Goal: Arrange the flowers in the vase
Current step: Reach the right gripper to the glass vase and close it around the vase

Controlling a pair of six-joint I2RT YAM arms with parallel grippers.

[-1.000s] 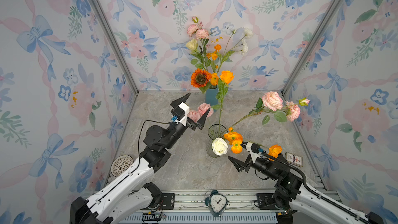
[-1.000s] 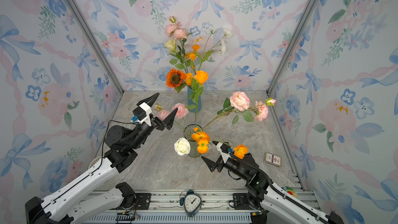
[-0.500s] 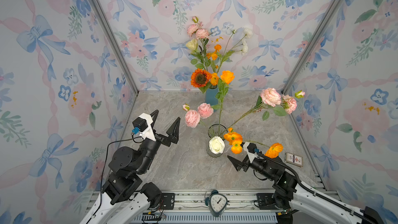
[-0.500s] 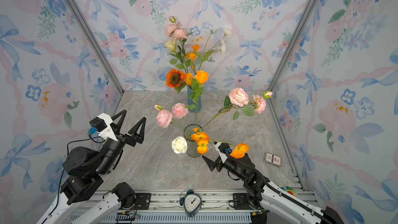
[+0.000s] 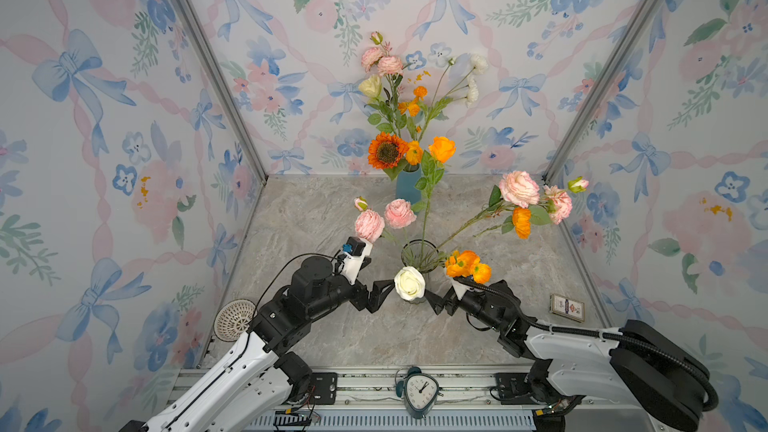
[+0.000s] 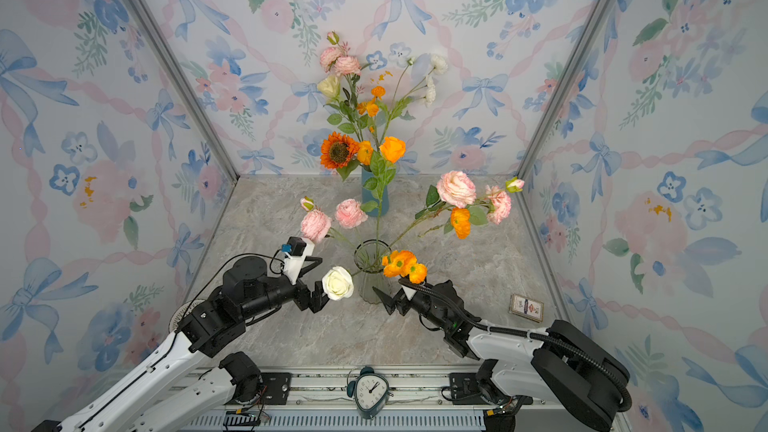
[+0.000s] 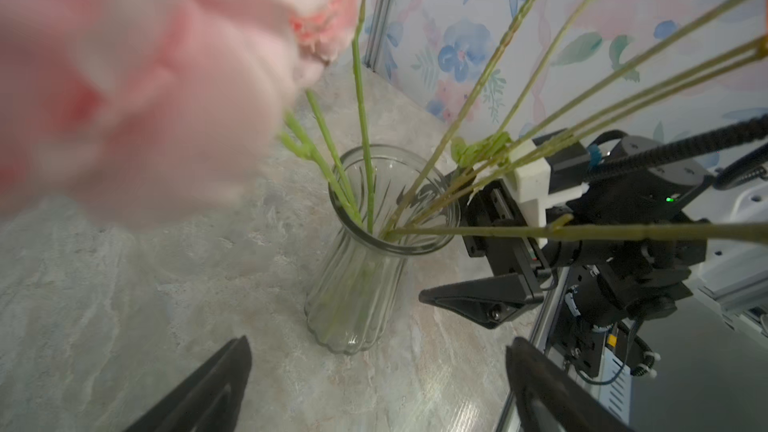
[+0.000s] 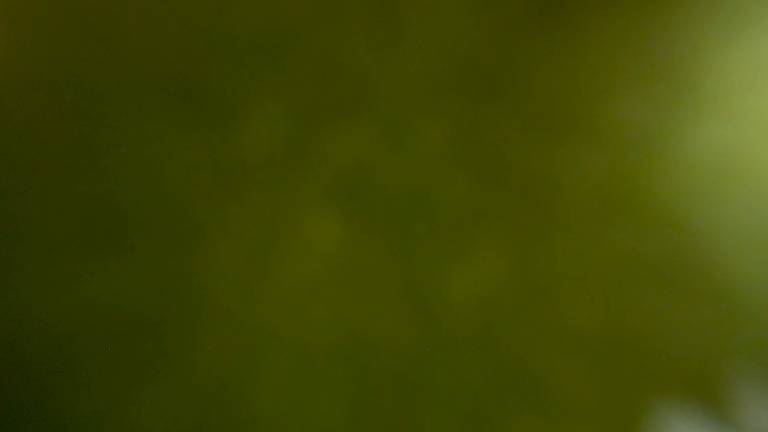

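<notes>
We see the flowers (image 5: 518, 189) standing in the clear glass vase (image 7: 365, 268) on the table's (image 5: 316, 218) near middle, with the left jaws and right jaws spread empty on either side. We judge them light and springy: pinch the stiff green stems (image 7: 360, 126), never the blooms.

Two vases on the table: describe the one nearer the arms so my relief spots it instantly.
Start at the marble tabletop and skip the blue vase against the back wall. Nearer the front, in the middle, stands the glass vase. Unlike the opaque blue one, it is clear and ribbed, with stems fanning out and a white rose drooping over its rim.
</notes>
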